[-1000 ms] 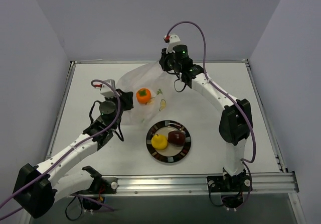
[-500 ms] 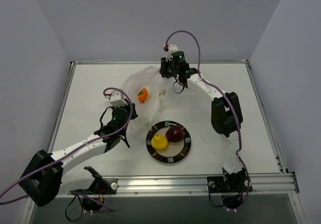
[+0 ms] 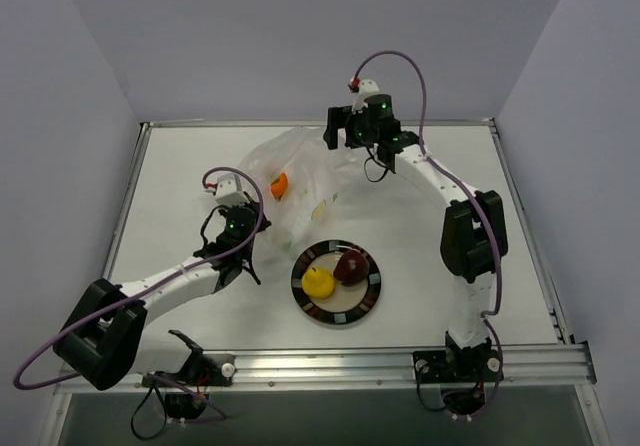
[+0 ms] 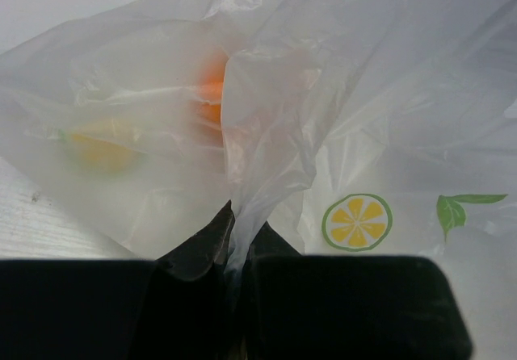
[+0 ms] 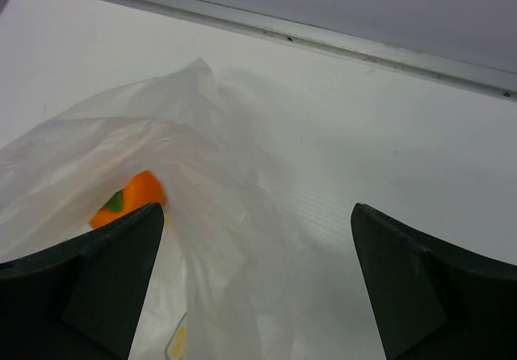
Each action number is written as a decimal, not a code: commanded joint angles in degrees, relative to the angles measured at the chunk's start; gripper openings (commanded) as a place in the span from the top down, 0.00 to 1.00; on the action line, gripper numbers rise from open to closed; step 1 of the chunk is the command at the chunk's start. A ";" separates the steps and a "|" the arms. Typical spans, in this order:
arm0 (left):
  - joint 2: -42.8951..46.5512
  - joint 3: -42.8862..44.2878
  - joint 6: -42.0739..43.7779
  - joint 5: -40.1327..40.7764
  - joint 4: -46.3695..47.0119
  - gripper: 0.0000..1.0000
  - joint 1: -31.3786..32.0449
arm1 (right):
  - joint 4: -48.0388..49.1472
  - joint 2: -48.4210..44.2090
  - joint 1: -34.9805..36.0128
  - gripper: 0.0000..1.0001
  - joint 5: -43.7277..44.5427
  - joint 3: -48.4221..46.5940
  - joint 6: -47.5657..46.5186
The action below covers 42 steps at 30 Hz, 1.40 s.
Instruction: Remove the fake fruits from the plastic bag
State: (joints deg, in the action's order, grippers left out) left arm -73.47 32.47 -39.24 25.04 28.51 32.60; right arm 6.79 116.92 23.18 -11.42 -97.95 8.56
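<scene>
The crinkled transparent plastic bag [image 3: 305, 176] lies at the back of the table, with the orange fruit [image 3: 279, 185] still inside it. My left gripper [image 3: 250, 222] is shut on a fold of the bag [image 4: 266, 134] at its near left edge, and the orange fruit [image 4: 212, 94] shows blurred through the film. My right gripper [image 3: 335, 134] hovers open over the bag's far right corner with nothing between its fingers [image 5: 97, 279]; below it lie the bag [image 5: 202, 215] and the orange fruit [image 5: 129, 198]. The yellow fruit [image 3: 318, 283] and the dark red fruit [image 3: 350, 266] sit on the plate [image 3: 337, 317].
The black-rimmed plate stands just in front of the bag, near the table's middle. A metal rail [image 3: 400, 364] runs along the near edge and a raised frame [image 5: 323, 37] along the back edge. Grey walls close in the left, right and rear.
My right gripper has opened and let go of the bag's far corner, then drawn slightly to the right. The bag has slumped. My left gripper, still pinching the bag, shifted toward the plate.
</scene>
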 commanded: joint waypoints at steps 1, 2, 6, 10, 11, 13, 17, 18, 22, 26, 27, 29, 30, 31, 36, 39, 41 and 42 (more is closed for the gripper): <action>1.22 4.09 -1.97 -1.30 1.55 0.98 -0.34 | 2.00 -13.37 -0.33 0.03 -3.34 3.81 0.58; 1.49 4.44 -2.06 -1.48 1.11 0.98 -0.43 | 2.18 -16.61 -0.33 0.03 -3.78 6.78 1.11; 3.33 7.52 -2.15 -2.80 -4.58 0.98 -0.96 | 3.85 -23.22 0.29 0.04 -4.05 14.25 1.46; 4.56 9.80 -2.06 -3.24 -8.82 0.98 -1.31 | 3.94 -28.76 0.99 0.12 -2.55 19.53 -0.82; 4.74 10.50 -2.06 -3.41 -9.52 0.98 -1.40 | 4.37 -31.03 1.25 0.17 -4.29 20.68 -1.34; 5.18 11.04 -2.24 -4.12 -11.19 0.98 -1.31 | 6.21 -32.54 2.82 0.52 -7.55 24.19 -2.31; 6.50 11.04 -3.20 -4.29 -13.48 0.93 -1.66 | 10.17 -29.76 11.60 0.68 -6.26 26.50 -6.17; 7.20 11.04 -3.29 -4.21 -14.61 0.89 -1.84 | 10.79 -28.34 13.19 0.69 -3.11 26.41 -6.27; 8.69 10.60 -3.82 -4.21 -17.96 0.72 -2.80 | 17.81 -21.49 16.19 0.73 -0.98 26.15 -1.54; 9.84 10.60 -3.30 -6.57 -20.86 0.50 -4.21 | 22.64 -13.06 19.09 0.76 3.06 24.48 0.58; 10.80 10.68 -2.86 -7.19 -22.43 0.39 -4.38 | 23.61 -11.73 19.53 0.76 3.94 23.87 0.67; 12.38 11.03 -0.75 -8.68 -23.93 0.29 -4.83 | 25.72 -8.14 19.97 0.76 5.97 23.07 0.93; 14.39 11.47 0.04 -9.39 -26.12 0.25 -5.00 | 25.99 -6.98 19.97 0.75 6.06 22.02 0.94; 15.37 12.00 1.44 -9.39 -27.44 0.20 -5.18 | 26.26 -5.93 19.98 0.75 6.23 21.23 0.85; 20.55 13.94 3.30 -1.69 -33.43 0.20 -5.53 | 26.26 -0.04 19.63 0.54 8.87 16.66 -1.26; 18.29 13.59 1.46 -1.39 -34.49 0.21 -8.68 | 24.95 3.56 19.62 0.26 8.96 12.62 -2.22; 15.13 13.06 0.57 -5.43 -32.31 0.21 -11.40 | 23.80 6.37 19.71 0.16 9.83 9.80 -2.93; 13.89 12.88 0.49 -6.31 -31.60 0.20 -12.37 | 23.80 7.26 19.62 0.08 10.97 9.19 -3.02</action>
State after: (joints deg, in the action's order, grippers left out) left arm -55.44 44.12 -38.17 20.47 -2.24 23.11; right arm 28.71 122.30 42.81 -3.70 -85.14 7.18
